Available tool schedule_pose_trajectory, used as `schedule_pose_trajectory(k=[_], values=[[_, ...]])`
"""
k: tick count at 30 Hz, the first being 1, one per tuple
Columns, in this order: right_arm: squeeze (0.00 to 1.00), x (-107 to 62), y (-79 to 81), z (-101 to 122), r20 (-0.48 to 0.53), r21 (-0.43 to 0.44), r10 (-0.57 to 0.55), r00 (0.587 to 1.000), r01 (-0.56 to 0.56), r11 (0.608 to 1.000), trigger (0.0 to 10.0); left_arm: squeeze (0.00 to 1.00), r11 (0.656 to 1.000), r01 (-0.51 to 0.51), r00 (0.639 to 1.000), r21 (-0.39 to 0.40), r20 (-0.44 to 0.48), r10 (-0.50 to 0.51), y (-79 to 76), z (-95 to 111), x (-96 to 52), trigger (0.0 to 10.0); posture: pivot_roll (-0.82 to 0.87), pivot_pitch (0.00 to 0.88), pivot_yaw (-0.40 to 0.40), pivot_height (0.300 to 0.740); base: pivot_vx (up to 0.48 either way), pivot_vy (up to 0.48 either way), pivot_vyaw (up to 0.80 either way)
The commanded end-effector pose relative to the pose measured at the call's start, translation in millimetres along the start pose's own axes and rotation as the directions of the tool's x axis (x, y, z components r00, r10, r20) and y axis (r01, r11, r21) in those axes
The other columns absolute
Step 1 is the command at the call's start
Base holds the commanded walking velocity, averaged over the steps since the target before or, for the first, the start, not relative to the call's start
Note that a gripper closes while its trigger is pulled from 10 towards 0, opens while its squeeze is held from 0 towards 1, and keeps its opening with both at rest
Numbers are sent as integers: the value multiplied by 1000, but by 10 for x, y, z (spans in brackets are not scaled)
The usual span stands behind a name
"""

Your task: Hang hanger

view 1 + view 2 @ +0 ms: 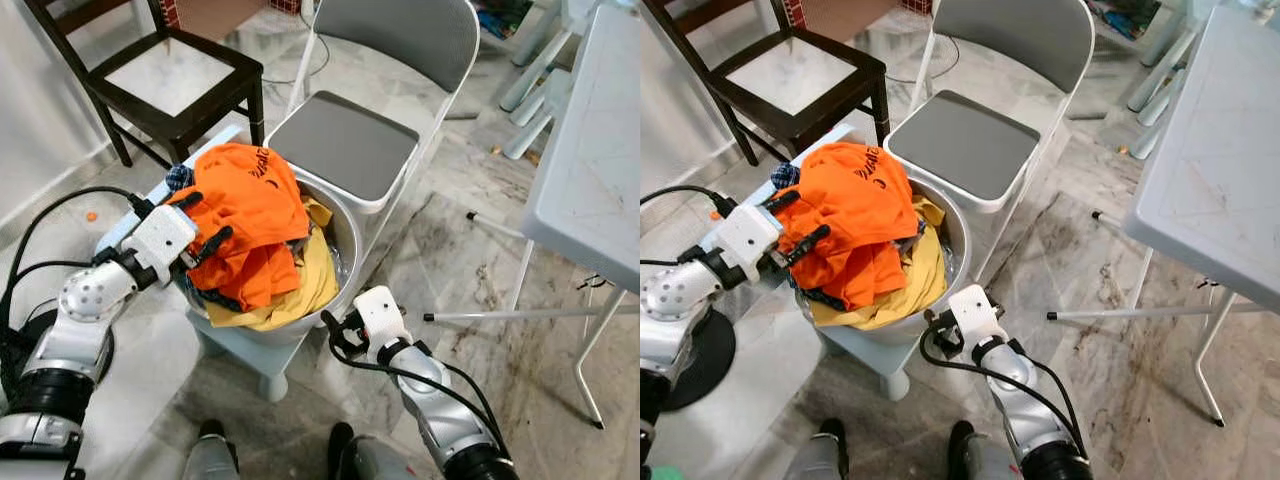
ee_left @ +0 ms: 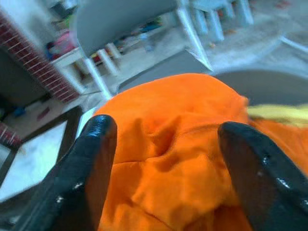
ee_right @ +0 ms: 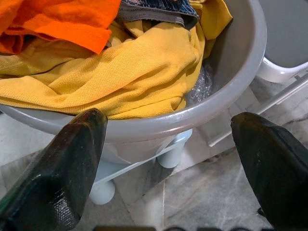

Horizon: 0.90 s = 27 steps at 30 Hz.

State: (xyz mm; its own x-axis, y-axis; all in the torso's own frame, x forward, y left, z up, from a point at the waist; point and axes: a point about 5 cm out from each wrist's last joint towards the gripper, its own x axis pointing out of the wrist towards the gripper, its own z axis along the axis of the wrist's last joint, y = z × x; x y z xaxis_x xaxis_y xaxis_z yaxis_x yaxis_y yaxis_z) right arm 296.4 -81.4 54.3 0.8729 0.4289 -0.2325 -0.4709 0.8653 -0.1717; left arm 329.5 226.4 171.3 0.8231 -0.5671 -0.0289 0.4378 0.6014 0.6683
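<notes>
Left fingers (image 1: pixel 203 222) spread against orange shirt (image 1: pixel 250 205).

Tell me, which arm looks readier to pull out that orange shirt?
The left. Its tool is open with fingers spread right at the orange shirt, while the right tool hangs open outside the basin, lower down.
</notes>
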Motion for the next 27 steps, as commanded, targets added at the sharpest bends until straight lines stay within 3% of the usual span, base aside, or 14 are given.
schedule_pose_trajectory(k=[1, 7, 10, 11, 12, 13, 15, 16, 20, 21, 22, 27], values=[[0, -36, 4, -84, -29, 4, 4, 1000, -4, 1000, 10000, 1000, 996, 82, 997, 43, -6, -82, -86, -8, -13, 10000, 191, 314, -123, 740, 0, 0, 0], [0, -43, -2, -89, -32, 2, 4, 999, -4, 1000, 10000, 1000, 962, 248, 968, 115, -61, -242, -104, -29, 19, 10000, 186, 318, -121, 740, 0, 0, 0], [0, -45, -3, -93, -33, 3, 2, 999, -2, 1000, 10000, 1000, 951, 280, 959, 132, -88, -270, -93, -47, 25, 10000, 183, 317, -120, 740, 0, 0, 0], [0, -48, -2, -97, -34, 3, 2, 999, -2, 1000, 10000, 890, 943, 297, 953, 149, -102, -284, -86, -56, 31, 10000, 182, 317, -120, 740, 0, 0, 0], [0, -51, 1, -99, -34, 4, 2, 999, -2, 1000, 10000, 890, 938, 309, 949, 155, -113, -294, -81, -62, 38, 10000, 180, 316, -119, 740, 0, 0, 0], [0, -54, 5, -102, -35, 4, 2, 999, -2, 1000, 10000, 494, 935, 318, 945, 158, -131, -299, -70, -76, 56, 10000, 179, 315, -118, 740, 0, 0, 0], [0, -56, 8, -104, -36, 4, 3, 999, -3, 1000, 10000, 494, 933, 323, 943, 158, -143, -302, -61, -85, 68, 10000, 179, 315, -118, 740, 0, 0, 0], [0, -56, 9, -104, -36, 5, 3, 999, -3, 1000, 10000, 0, 934, 319, 942, 159, -161, -294, -47, -102, 83, 10000, 175, 313, -117, 740, 0, 0, 0], [0, -53, 10, -103, -37, 5, 2, 999, -2, 1000, 10000, 0, 942, 296, 942, 159, -212, -260, -11, -171, 106, 10000, 174, 312, -116, 740, 0, 0, 0], [0, -52, 9, -104, -37, 4, 2, 999, -2, 1000, 10000, 0, 948, 283, 944, 147, -220, -248, -1, -194, 112, 3922, 171, 309, -117, 740, 0, 0, 0], [0, -52, 9, -105, -38, 3, 2, 999, -2, 1000, 10000, 0, 951, 278, 942, 138, -233, -241, 2, -221, 113, 39, 171, 309, -117, 740, 0, 0, 0], [0, -53, 4, -109, -41, 1, 0, 999, 0, 1000, 10000, 0, 954, 274, 939, 125, -249, -237, -13, -275, 102, 0, 168, 305, -116, 740, 0, 0, 0]])
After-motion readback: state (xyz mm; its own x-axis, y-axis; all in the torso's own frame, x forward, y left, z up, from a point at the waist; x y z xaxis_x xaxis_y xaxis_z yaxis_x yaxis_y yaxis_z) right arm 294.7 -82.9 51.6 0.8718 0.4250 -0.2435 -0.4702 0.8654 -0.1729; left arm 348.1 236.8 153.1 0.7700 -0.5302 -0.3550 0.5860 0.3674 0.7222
